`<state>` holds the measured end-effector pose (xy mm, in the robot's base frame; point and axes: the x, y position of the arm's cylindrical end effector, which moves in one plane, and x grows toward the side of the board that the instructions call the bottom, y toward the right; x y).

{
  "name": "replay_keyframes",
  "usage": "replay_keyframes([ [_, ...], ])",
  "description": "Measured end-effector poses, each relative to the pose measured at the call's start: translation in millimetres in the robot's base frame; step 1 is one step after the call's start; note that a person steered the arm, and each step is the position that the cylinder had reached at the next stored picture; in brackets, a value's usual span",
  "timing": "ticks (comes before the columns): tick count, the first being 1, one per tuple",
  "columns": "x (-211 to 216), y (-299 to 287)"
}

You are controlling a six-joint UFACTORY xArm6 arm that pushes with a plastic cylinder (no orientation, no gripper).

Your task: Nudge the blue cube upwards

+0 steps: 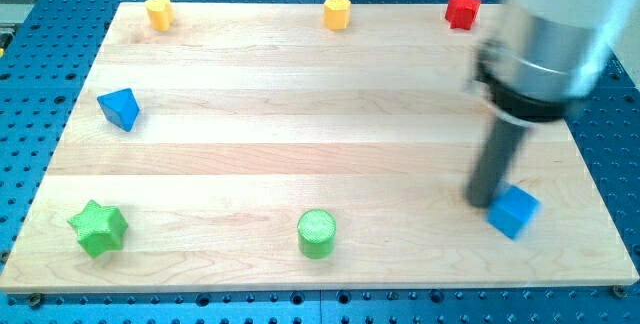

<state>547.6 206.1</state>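
The blue cube [514, 211] sits on the wooden board [300, 134] near the view's lower right. My tip [482, 202] is at the end of the dark rod, just left of the cube and touching or nearly touching its left side. The arm's grey body hangs above at the view's upper right.
A blue triangular block [119, 109] lies at the left. A green star [98, 228] and a green cylinder [317, 233] sit along the bottom. A yellow block [159, 11], a yellow hexagon [337, 12] and a red star [462, 10] line the top edge.
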Motion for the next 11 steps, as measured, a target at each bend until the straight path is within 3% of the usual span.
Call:
replay_keyframes([
  [2, -22, 73],
  [3, 15, 131],
  [4, 69, 98],
  [5, 66, 36],
  [6, 52, 51],
  [7, 5, 93],
  [11, -37, 99],
])
